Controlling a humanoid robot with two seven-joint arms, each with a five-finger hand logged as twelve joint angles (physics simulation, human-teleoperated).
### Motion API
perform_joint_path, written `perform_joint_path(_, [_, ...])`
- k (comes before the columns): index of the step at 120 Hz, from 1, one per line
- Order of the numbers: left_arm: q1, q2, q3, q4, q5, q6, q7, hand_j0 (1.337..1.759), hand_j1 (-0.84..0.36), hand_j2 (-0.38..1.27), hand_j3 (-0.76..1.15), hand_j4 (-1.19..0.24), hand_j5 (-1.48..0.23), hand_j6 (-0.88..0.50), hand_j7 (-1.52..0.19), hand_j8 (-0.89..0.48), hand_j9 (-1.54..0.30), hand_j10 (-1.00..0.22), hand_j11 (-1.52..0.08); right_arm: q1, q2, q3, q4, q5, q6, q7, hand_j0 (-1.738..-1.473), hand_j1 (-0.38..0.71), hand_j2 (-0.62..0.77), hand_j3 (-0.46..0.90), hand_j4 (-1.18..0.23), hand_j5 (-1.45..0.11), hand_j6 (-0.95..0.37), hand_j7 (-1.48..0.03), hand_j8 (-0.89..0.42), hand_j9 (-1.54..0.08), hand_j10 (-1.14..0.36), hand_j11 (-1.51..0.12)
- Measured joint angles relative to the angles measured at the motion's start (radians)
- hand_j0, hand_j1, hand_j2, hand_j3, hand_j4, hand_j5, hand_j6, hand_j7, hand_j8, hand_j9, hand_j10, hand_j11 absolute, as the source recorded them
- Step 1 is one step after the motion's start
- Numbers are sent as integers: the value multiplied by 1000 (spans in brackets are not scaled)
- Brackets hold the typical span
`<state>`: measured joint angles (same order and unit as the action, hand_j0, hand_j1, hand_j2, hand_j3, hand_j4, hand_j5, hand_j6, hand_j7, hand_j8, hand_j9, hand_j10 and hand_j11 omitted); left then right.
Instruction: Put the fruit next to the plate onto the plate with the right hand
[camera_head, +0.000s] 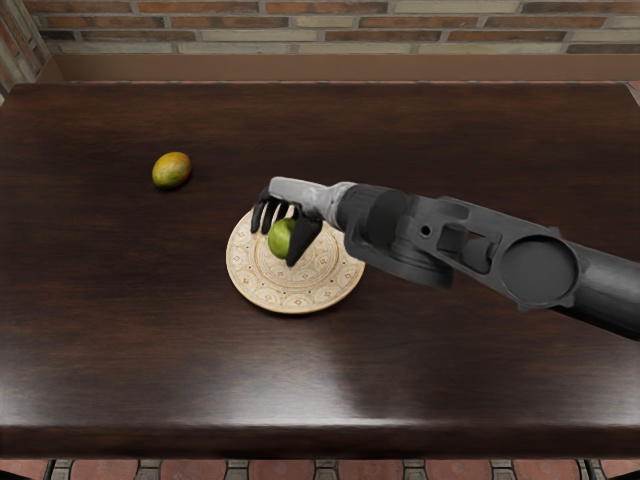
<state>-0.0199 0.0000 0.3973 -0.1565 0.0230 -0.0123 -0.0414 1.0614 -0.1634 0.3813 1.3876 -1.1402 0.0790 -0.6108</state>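
— How far are we with the task?

— Close to the end, in my judgement. The green fruit (279, 238) is already inside the rim of the plate (305, 292), over its upper left part, so the carrying looks done. What is left, I think, is to let it go and pull the arm away.

— Does it rest on the plate?

— I cannot tell. My only view looks down at a slant, so the fruit may touch the plate or hang just above it.

— And the hand?

— My right hand (284, 226) is curled around the fruit. The dark fingers (263, 214) come over it on the far left side, and the thumb (301, 240) closes on the near right side. The fruit sits between them, under the palm, so I count it as grasped, not released.

— Anything else there?

— A second fruit (171, 170), yellow-green, lies on the table (150, 340), well apart from the plate, to the upper left. The left arm is not in my view.
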Motion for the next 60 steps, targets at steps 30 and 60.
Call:
perform_joint_path(30, [0, 0, 0, 0, 0, 0, 0, 1658, 69, 47, 0, -233, -304, -233, -304, -233, -304, -233, -304, -2, 0, 3, -3, 3, -4, 0, -1658, 192, 18, 0, -473, -631, -453, -621, -416, -626, -460, -628])
perform_joint_path(60, [0, 0, 0, 0, 0, 0, 0, 1658, 69, 47, 0, -233, -304, -233, -304, -233, -304, -233, -304, -4, -11, 17, -2, 11, -3, 0, -1658, 99, -42, 0, -380, -499, -375, -496, -364, -497, -376, -498])
